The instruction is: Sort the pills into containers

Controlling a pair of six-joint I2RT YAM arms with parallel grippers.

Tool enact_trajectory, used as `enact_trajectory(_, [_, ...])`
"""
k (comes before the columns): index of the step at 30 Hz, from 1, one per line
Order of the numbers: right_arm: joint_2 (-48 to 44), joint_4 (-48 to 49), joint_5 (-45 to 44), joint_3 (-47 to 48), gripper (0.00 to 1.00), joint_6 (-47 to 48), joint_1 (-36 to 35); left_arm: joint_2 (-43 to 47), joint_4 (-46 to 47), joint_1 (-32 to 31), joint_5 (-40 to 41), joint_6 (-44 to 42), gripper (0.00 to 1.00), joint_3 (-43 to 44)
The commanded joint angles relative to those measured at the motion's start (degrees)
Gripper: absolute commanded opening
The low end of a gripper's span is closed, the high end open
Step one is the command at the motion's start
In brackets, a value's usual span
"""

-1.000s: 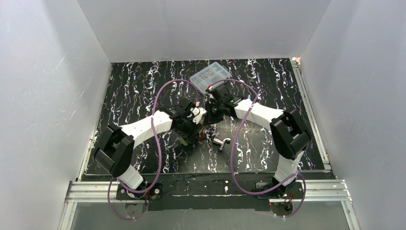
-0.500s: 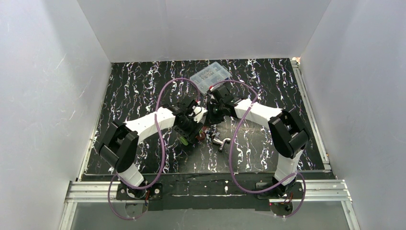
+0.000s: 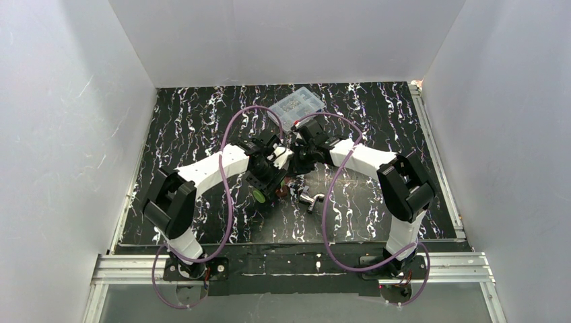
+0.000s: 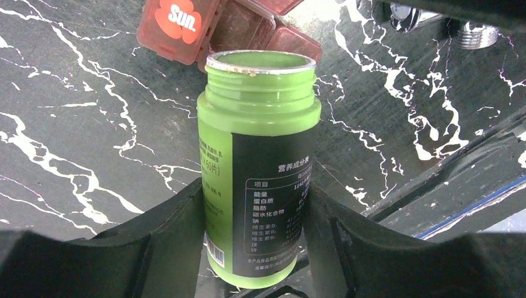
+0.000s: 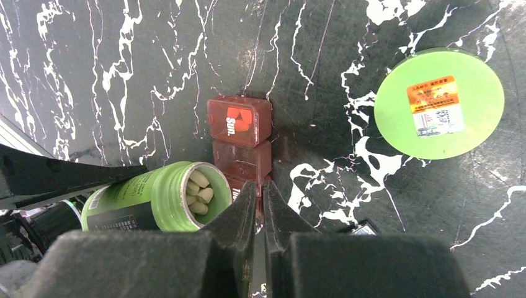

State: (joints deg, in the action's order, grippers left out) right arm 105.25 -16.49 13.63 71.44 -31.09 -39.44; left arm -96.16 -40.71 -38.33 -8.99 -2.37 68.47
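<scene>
I'm seeing the white wall (image 3: 64, 134) closing off the left of the top view, with the black marbled table (image 3: 182, 128) lying open beside it. At centre, the left gripper (image 4: 254, 198) is grasping the uncapped green bottle (image 4: 260, 118), with pills showing inside. The bottle's mouth is lying just beside the red pill organizer (image 5: 239, 127). The right gripper (image 5: 260, 205) is gripping the organizer's open red lid. In the upper right of the right wrist view, the green cap (image 5: 439, 104) is lying apart.

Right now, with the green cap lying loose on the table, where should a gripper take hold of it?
Take the green cap by its rim, on two opposite sides, coming down from above. It lies flat, a low round disc, so only the edge offers a hold.
</scene>
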Motion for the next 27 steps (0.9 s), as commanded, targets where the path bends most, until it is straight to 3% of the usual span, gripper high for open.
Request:
enact_trajectory(1, [-0.6, 1.5, 0.8, -0.1, 0.02, 0.3, 0.1, -1.1, -4.0, 0.3, -1.9, 0.1, 0.0, 2.8])
enact_trajectory(27, [-0.6, 2.6, 2.9, -0.4, 0.02, 0.4, -0.3, -7.4, -8.7, 0.3, -2.8, 1.5, 0.0, 10.2])
